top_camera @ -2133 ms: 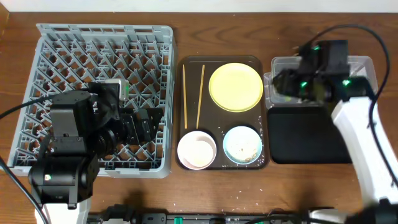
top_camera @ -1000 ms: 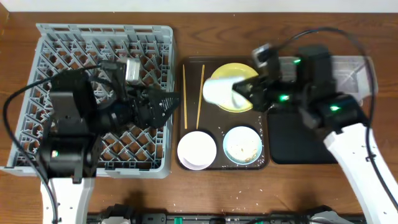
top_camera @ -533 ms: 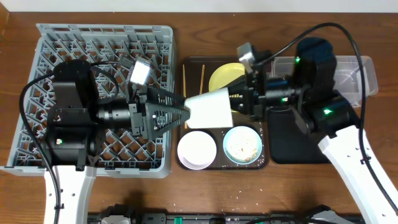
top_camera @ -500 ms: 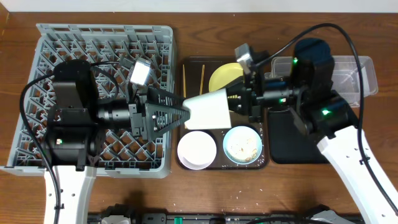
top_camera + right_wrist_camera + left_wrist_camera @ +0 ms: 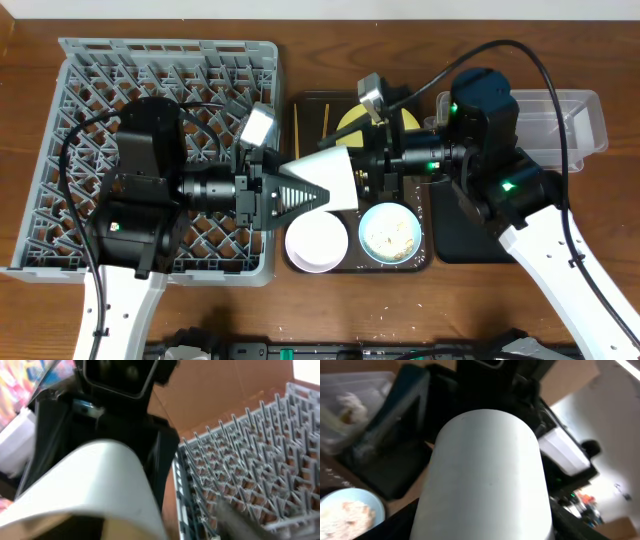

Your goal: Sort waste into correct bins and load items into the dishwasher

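A white cup (image 5: 325, 180) hangs sideways in the air over the brown tray (image 5: 425, 262), between my two grippers. My right gripper (image 5: 368, 175) is letting go of its wide rim end; the rim fills the right wrist view (image 5: 85, 480). My left gripper (image 5: 300, 190) grips the cup's narrow end; the cup fills the left wrist view (image 5: 485, 475). The grey dishwasher rack (image 5: 100, 80) lies on the left and also shows in the right wrist view (image 5: 250, 460).
On the tray are a yellow plate (image 5: 350, 118) partly hidden by my right arm, two chopsticks (image 5: 297, 125), a white bowl (image 5: 316, 240) and a blue bowl with food scraps (image 5: 390, 232). A clear bin (image 5: 570, 115) and a black bin (image 5: 460, 235) stand on the right.
My right gripper picked the cup up and carried it left over the tray. My left gripper came right from the rack, and its fingers now grip the cup's narrow end.
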